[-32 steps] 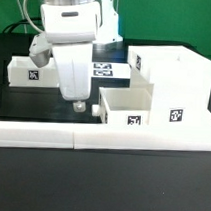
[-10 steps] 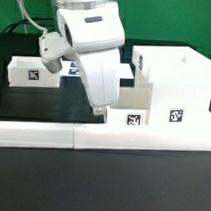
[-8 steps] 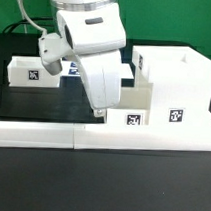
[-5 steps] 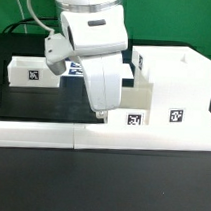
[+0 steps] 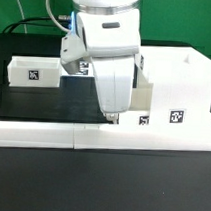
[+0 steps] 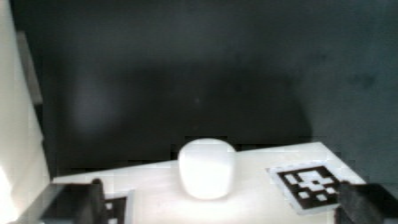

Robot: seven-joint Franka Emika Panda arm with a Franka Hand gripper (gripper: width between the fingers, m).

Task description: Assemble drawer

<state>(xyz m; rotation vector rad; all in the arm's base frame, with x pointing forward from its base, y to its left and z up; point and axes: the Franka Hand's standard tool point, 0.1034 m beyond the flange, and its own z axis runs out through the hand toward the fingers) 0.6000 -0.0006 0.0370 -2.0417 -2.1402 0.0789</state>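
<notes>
The large white open-fronted shell (image 5: 180, 82) stands at the exterior view's right, with a tag on its front. A small white tray (image 5: 141, 107) with a tag sits against the shell's left side, partly hidden by my arm. My gripper (image 5: 112, 118) points down at the tray's left front corner, just above the table. In the wrist view the tray's white face with its rounded handle (image 6: 208, 172) and a tag (image 6: 315, 184) lies between my fingers, which stand wide apart; the gripper (image 6: 228, 208) is open. A second small tray (image 5: 35, 72) sits at the far left.
Long low white border bars (image 5: 52, 137) run along the front edge of the black table. The arm's body hides the middle of the table behind the gripper.
My arm has moved to the exterior view's right. The small tray has slid right with it, closer against the shell.
</notes>
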